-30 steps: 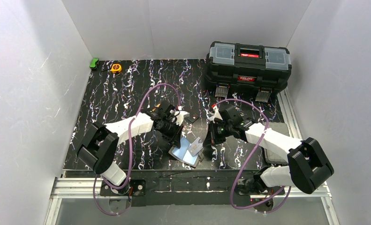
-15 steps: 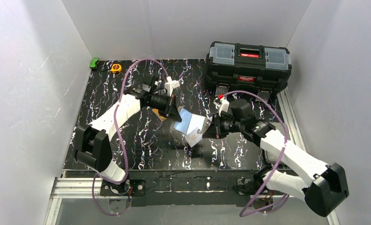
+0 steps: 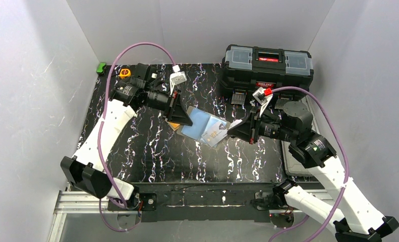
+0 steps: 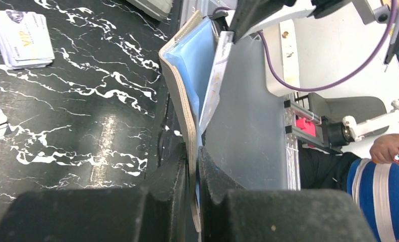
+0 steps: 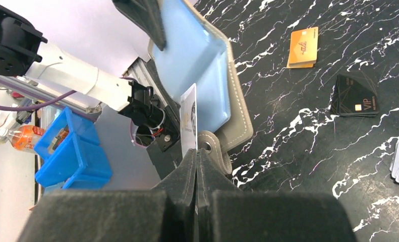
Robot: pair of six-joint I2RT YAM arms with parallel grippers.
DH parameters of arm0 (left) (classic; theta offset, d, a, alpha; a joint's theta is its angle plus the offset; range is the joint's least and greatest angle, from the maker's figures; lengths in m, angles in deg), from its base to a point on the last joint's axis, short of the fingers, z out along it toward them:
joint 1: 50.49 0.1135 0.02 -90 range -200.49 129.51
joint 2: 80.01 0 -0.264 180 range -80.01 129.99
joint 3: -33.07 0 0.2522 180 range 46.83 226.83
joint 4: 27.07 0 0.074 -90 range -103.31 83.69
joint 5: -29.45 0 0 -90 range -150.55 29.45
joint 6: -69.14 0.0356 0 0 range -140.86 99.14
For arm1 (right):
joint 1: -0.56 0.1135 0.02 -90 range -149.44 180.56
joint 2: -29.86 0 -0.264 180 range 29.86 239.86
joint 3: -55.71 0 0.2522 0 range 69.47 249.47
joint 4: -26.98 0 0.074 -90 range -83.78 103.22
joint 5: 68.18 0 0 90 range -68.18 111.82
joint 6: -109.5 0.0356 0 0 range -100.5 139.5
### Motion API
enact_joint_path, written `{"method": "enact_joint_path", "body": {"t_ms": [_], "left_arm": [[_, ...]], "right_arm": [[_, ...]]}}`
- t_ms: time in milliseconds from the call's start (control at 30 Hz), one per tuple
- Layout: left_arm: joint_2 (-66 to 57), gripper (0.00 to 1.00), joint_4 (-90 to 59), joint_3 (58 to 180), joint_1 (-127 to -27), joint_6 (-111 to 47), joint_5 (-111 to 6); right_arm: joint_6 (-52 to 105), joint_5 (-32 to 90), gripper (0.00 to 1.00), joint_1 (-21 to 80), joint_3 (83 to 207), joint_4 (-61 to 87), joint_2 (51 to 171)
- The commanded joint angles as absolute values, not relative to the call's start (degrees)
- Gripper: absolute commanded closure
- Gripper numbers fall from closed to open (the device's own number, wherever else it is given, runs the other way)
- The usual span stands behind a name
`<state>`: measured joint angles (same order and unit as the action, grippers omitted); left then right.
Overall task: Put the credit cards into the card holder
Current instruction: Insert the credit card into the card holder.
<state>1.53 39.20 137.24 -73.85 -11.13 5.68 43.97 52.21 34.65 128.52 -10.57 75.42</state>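
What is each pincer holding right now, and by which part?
The left pincer is shut on the open card holder, pinching one end edge. The right pincer is shut on a white card, gripping its near edge.

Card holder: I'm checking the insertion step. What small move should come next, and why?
Probably the right gripper should ease its white card into the blue pocket of the card holder. The left gripper holds the holder open in the air, and the card's edge lies against that pocket, not visibly seated.
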Motion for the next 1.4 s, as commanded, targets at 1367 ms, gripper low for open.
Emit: {"method": "enact_joint_path", "body": {"t_ms": [1367], "left_arm": [[-5.21, 1.00, 15.59, 122.95, -73.62, -36.03, 12.23]], "right_arm": [[57.37, 55.92, 0.99, 27.02, 115.44, 8.99, 74.73]]}}
